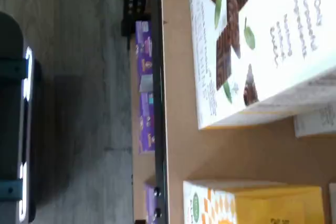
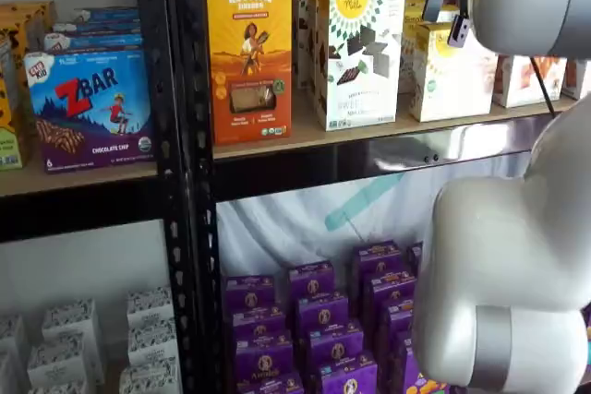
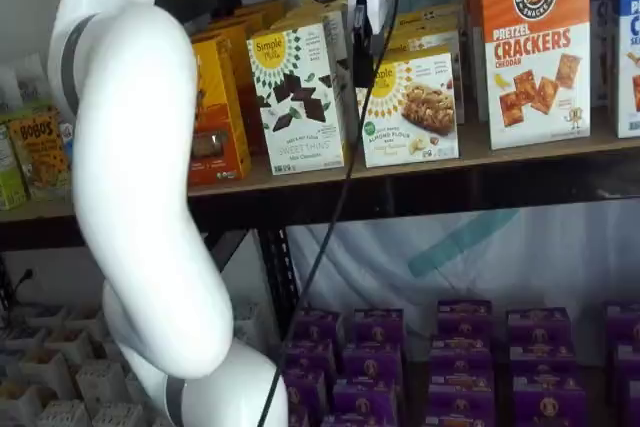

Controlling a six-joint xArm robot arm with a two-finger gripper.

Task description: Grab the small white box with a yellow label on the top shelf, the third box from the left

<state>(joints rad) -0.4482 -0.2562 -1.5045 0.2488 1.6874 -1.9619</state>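
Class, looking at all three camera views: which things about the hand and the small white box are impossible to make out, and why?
- Hand: one shelf view shows black fingers side-on, gap unreadable.
- Small white box: the arm hides its upper corner in a shelf view.
- Small white box in the wrist view: cut off by the edge; label print blurred.

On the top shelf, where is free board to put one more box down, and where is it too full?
The top shelf shows bare board between the small white box and the cracker box, plus a strip along its front edge. In the wrist view a bare patch separates the small white box from the chocolate-pattern box. Behind the front boxes, rows stand packed.
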